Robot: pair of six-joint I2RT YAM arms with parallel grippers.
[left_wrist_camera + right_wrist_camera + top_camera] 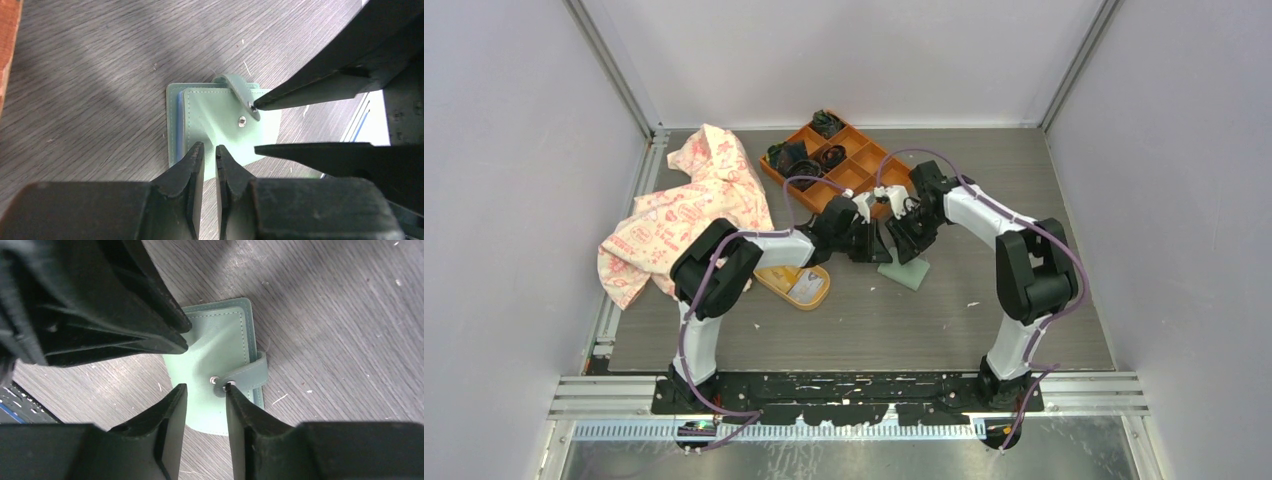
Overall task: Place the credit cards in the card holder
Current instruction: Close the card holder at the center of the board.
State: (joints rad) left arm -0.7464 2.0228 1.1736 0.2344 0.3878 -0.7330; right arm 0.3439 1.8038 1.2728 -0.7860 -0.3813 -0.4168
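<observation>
- Top external: card holder (908, 272) lies flat on the bench (984, 310), about mid-bench.
- Yellow oval dish (776, 280) sits just left of the card holder; a pale flat piece (805, 289) lies in the dish, too small to tell what it is.
- Orange tray (856, 160) at the far side, dark bits in several compartments; patterned cloth (689, 205) bunched at far left.
- Left wrist: card holder is folded shut, sage green, with a blue lining edge showing along one side. Closing tab (239, 90) curls over the cover, its end loose beside the snap stud (242, 121), not snapped on.
- Same view, left pincer (209, 151): jaws almost together, tips on the cover's edge. The cover lies flat below them, so it doesn't look pinched.
- Right wrist: right pincer (205, 389) is partly open and holds nothing. One fingertip (231, 390) touches the tab's end; the other hangs by the cover's edge.
- The two pincers come at the card holder from opposite sides, tips near each other but not touching.
</observation>
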